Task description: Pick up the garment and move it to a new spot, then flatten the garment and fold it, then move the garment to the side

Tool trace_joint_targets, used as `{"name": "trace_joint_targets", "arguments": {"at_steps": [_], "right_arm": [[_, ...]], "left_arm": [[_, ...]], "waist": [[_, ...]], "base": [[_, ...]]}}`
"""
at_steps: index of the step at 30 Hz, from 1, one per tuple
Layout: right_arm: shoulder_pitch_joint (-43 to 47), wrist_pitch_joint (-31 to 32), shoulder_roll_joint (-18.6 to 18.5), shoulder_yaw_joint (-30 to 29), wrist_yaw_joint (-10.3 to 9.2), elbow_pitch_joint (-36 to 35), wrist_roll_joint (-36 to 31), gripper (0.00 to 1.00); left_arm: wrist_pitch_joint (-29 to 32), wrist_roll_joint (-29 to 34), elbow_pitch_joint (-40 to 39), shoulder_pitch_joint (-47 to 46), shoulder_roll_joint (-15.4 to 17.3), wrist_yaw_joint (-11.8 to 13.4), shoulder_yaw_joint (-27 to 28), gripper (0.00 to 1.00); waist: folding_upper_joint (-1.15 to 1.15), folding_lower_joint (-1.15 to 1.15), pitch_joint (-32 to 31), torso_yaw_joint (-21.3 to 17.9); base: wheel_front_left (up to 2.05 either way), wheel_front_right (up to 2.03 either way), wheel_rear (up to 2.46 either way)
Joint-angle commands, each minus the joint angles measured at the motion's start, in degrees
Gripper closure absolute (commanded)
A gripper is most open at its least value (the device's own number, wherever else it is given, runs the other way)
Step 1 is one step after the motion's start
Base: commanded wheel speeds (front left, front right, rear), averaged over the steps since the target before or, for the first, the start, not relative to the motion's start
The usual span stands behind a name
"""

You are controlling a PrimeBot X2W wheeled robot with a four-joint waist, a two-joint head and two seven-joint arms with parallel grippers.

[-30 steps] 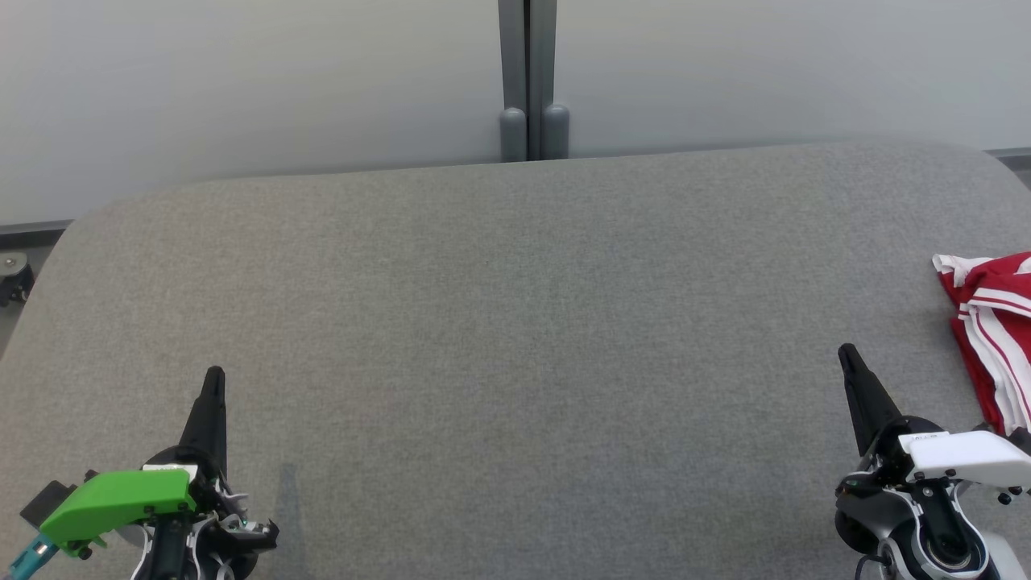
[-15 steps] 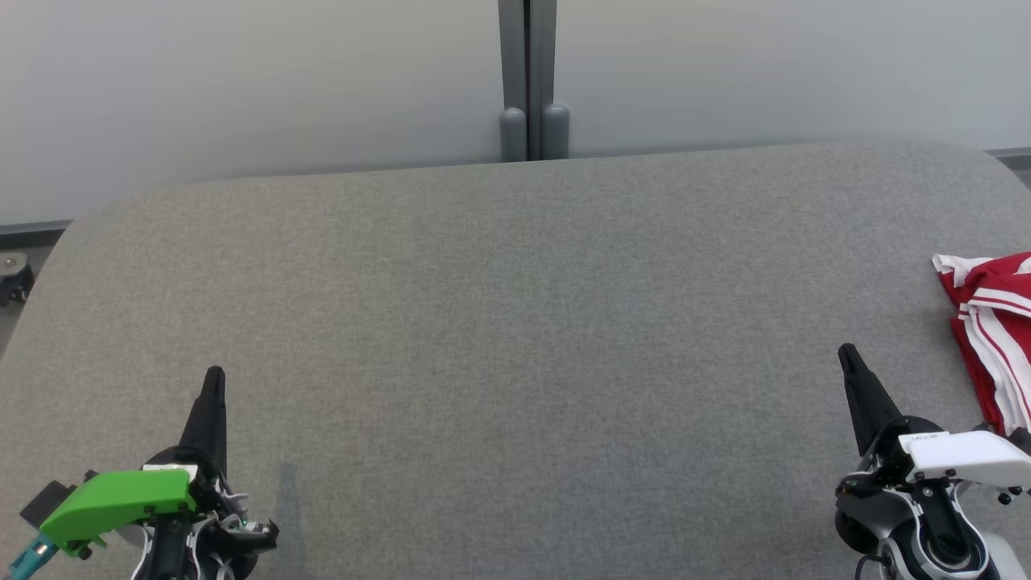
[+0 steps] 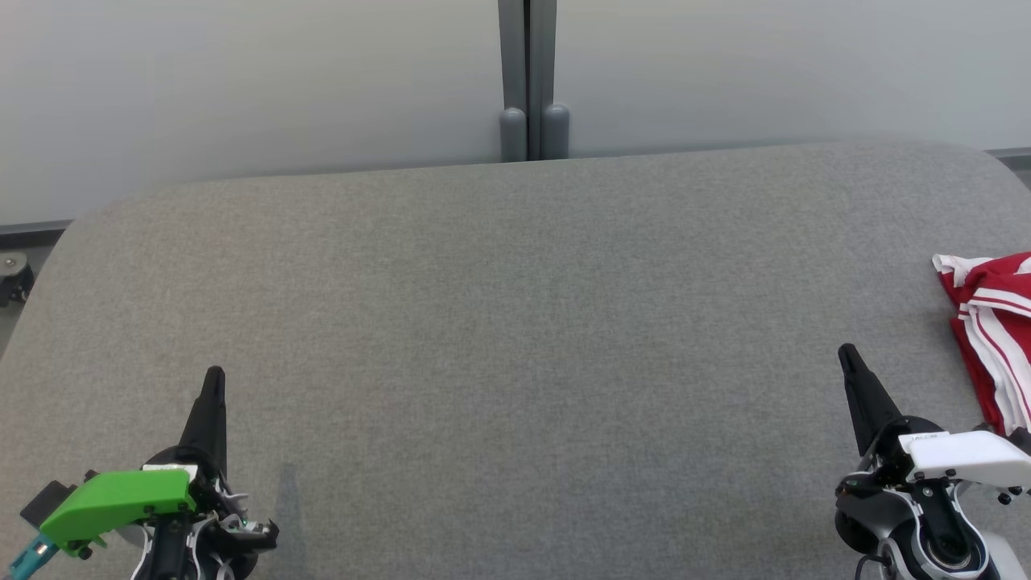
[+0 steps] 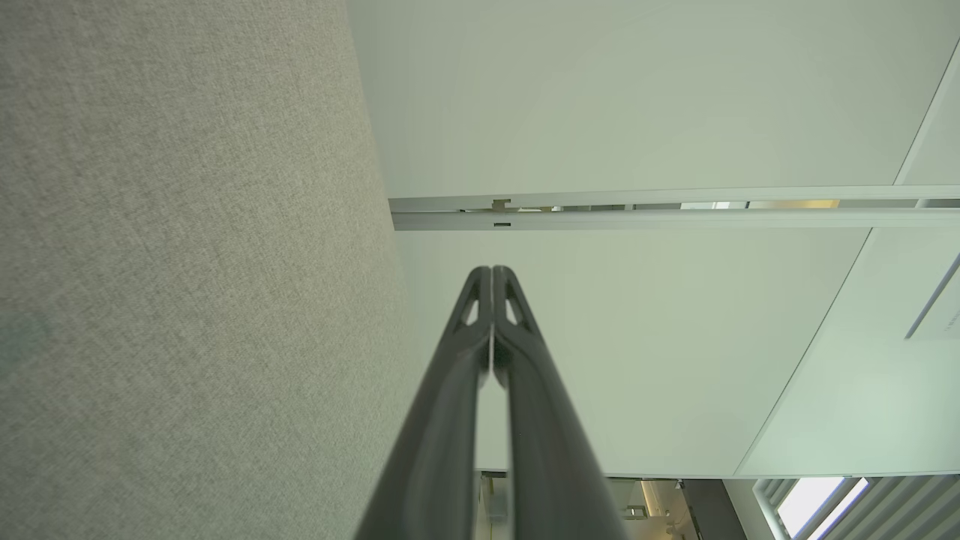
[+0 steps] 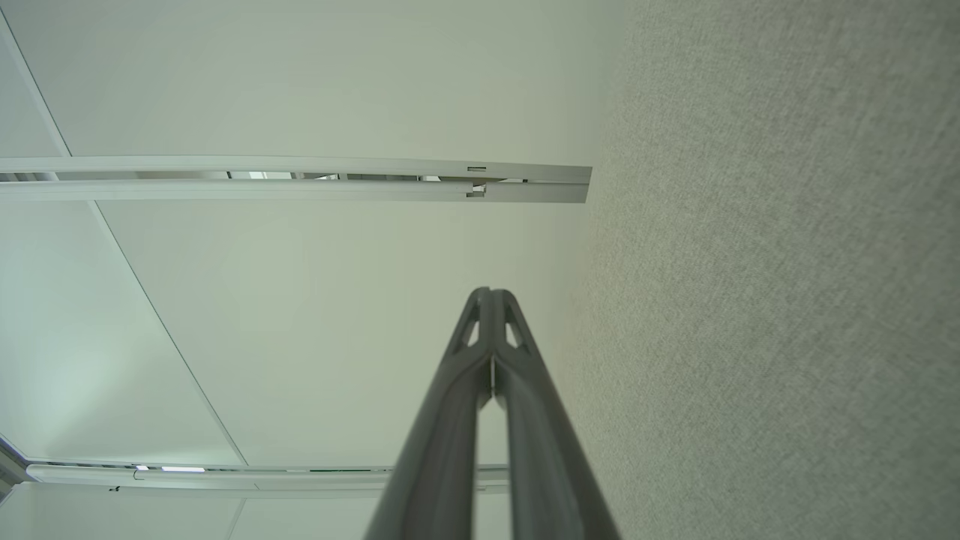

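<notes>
A red garment with white stripes (image 3: 992,334) lies bunched at the right edge of the grey table (image 3: 515,338), partly cut off by the head view's border. My right gripper (image 3: 847,356) hovers at the lower right, just left of the garment, fingers pressed together and empty. At the lower left my left gripper (image 3: 214,377) is likewise shut with nothing in it, far from the garment. The left wrist view shows my left gripper (image 4: 491,271) with its tips touching. In the right wrist view my right gripper (image 5: 490,294) also has its tips touching.
The table's rounded far edge meets a pale partition wall with a grey post (image 3: 527,80) at its middle. A caster wheel (image 3: 14,272) sits on the floor past the table's left corner. Wide bare cloth stretches between the two grippers.
</notes>
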Motion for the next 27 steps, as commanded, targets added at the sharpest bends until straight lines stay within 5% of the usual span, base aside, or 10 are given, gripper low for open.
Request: {"name": "trace_joint_targets", "arguments": {"at_steps": [1,27], "right_arm": [[0.76,0.21,-0.31,-0.12,0.0,-0.21,0.11,1.0],[0.76,0.21,-0.31,-0.12,0.0,-0.22,0.11,1.0]], "left_arm": [[0.19,-0.2,-0.22,-0.57,0.4,-0.15,0.11,1.0],[0.19,-0.21,-0.22,-0.57,0.4,-0.15,0.1,1.0]], "waist": [[0.0,0.0,0.0,0.0],[0.0,0.0,0.0,0.0]], "base": [[0.0,0.0,0.0],[0.0,0.0,0.0]]}}
